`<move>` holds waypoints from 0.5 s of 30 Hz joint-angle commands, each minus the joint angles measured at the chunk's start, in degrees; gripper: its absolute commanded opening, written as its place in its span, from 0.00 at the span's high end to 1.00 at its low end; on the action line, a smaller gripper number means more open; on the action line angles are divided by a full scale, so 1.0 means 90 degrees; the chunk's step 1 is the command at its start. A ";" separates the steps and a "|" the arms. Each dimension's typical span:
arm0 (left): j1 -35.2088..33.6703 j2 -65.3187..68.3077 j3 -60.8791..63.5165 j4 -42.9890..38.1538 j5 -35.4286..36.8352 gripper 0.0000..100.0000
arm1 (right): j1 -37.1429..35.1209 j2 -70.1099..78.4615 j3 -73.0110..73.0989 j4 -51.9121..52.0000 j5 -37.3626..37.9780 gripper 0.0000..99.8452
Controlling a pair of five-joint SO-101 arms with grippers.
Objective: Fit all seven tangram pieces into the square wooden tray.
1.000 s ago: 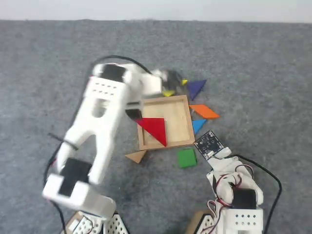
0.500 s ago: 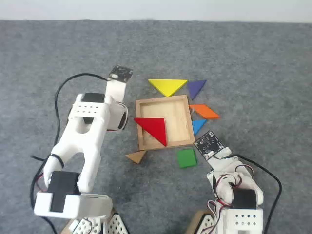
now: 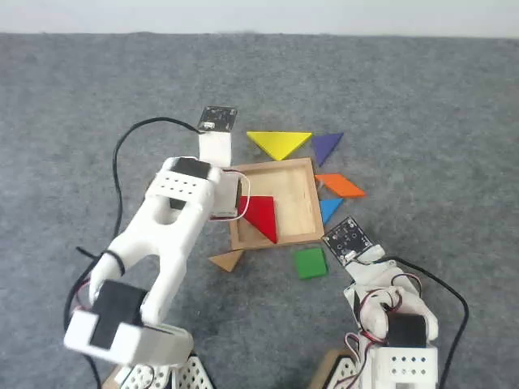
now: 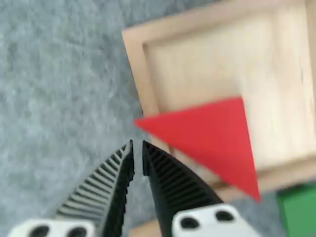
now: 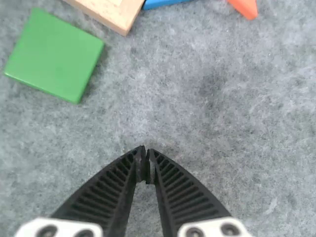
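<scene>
The square wooden tray (image 3: 274, 168) lies mid-table with a red triangle (image 3: 261, 215) in its near-left part. In the left wrist view the red triangle (image 4: 212, 133) has one tip resting over the tray's rim (image 4: 133, 59). My left gripper (image 4: 137, 144) is shut and holds nothing, with its tips just beside that tip. Around the tray lie a yellow triangle (image 3: 280, 143), purple triangle (image 3: 326, 146), orange parallelogram (image 3: 340, 185), blue triangle (image 3: 328, 208), green square (image 3: 310, 262) and wood-coloured triangle (image 3: 227, 259). My right gripper (image 5: 145, 150) is shut over bare carpet near the green square (image 5: 54, 54).
The left arm (image 3: 182, 211) leans over the tray's left edge, and its cable (image 3: 122, 162) loops out to the left. The right arm (image 3: 381, 300) sits at the near right. Grey carpet covers the whole table.
The left arm swung off the tray's far-left corner, uncovering the yellow triangle, drew back to the left, then came right again to the tray's left rim. The right arm stayed still.
</scene>
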 commanded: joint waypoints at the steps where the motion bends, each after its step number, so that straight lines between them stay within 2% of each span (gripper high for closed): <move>1: 0.0049 0.0400 -0.0562 -0.0303 0.0127 0.97 | -0.0015 -0.0054 0.0107 0.0083 0.0068 0.99; 8: 0.0068 0.1123 -0.1587 -0.0049 0.0137 0.97 | -0.0015 -0.0054 0.0107 0.0083 0.0068 0.99; 15: 0.0117 0.1211 -0.1802 -0.0234 0.0147 0.97 | -0.0015 -0.0054 0.0107 0.0083 0.0068 0.99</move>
